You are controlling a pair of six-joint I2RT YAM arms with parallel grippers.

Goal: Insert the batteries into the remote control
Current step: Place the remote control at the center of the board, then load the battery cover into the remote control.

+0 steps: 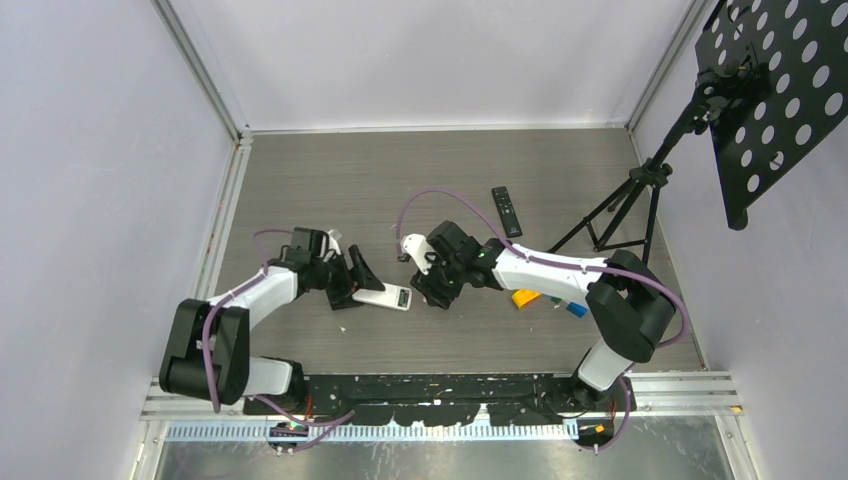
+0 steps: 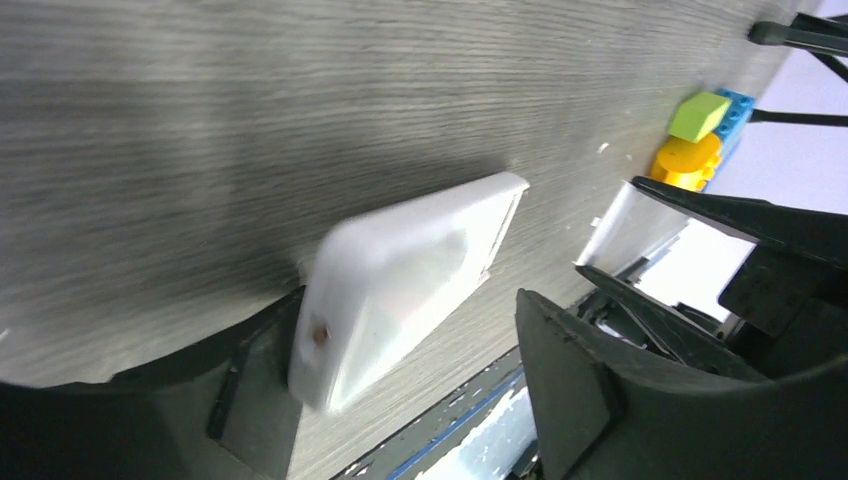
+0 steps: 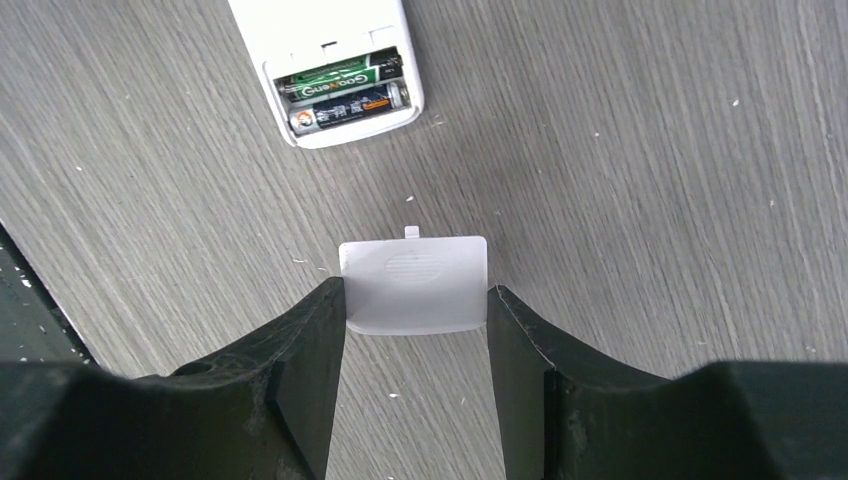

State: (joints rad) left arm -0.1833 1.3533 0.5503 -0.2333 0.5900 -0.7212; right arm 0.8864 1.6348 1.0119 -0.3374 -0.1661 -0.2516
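Remote [image 3: 325,60] lies before right end effector [image 3: 416,293] gripping cover [image 3: 413,268].

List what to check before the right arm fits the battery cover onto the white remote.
1. Batteries seated: ok. Two batteries lie side by side in the open end of the white remote.
2. Cover gripped: ok. The right gripper pinches the battery cover by its side edges.
3. Tab direction: ok. The cover's small tab points toward the remote.
4. Remote braced: not ok. The left gripper has its jaws apart, with a gap between one finger and the remote.
5. Cover lined up: not ok. It sits apart from the remote, which lies skewed to it.
6. Battery polarity: cannot tell.
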